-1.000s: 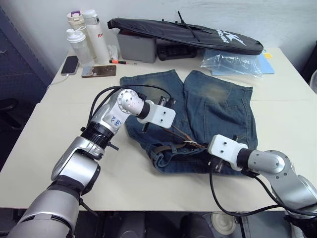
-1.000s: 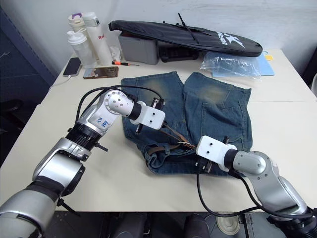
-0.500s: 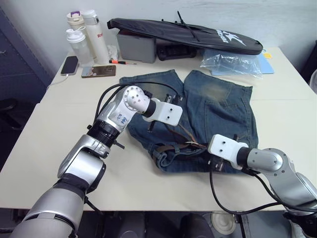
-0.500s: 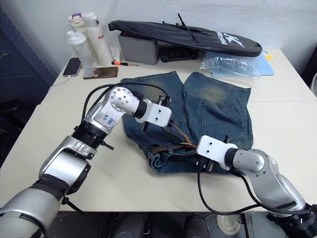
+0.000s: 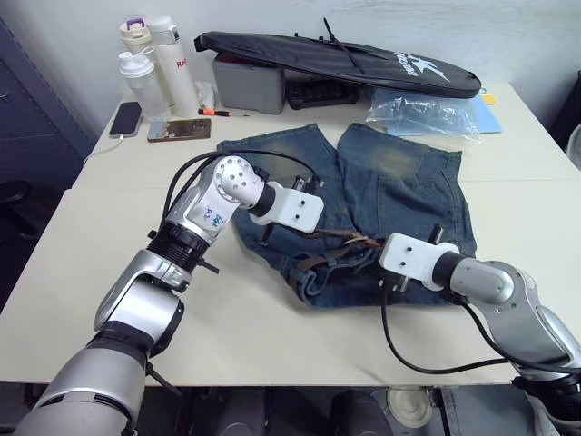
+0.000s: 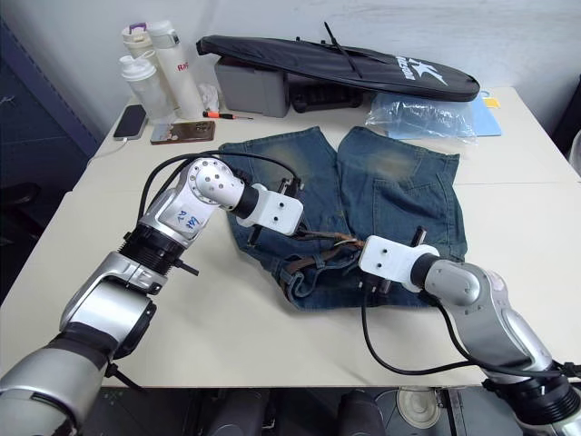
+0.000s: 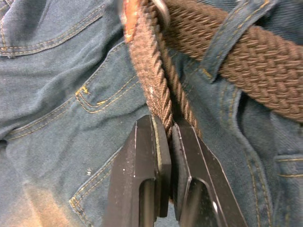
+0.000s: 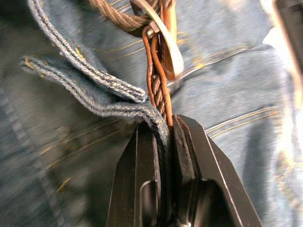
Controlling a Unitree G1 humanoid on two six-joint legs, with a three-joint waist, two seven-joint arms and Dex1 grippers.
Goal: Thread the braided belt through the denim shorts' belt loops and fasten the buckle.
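So the shorts [image 5: 381, 195] are spread flat mid-bench, waistband bunched up on the side away from the black bag [image 5: 336, 64]. My left gripper [image 7: 163, 130] is clamped tight on the belt [image 7: 151, 90], right next to a belt loop [image 7: 232, 33]. My right gripper [image 8: 163, 125] is pinched shut on denim and belt together, right below the buckle [image 8: 163, 35].
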